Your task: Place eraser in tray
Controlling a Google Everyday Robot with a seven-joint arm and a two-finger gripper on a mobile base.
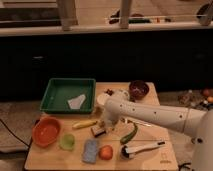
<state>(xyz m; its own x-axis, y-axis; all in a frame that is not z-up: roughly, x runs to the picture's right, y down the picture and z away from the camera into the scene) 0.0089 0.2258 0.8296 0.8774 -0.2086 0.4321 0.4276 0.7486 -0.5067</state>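
1. We see the claw [104, 124] low over the table [156, 162], at the eraser [97, 132]; whether it is clamped or apart we cannot tell
2. The eraser lies on the table, just left of the claw
3. The tray [50, 95] sits beyond the claw, to its left, well apart

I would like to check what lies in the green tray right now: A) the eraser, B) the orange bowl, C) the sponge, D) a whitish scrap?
D: a whitish scrap lies in the tray, while the eraser is outside it, beside the gripper on the wooden board.
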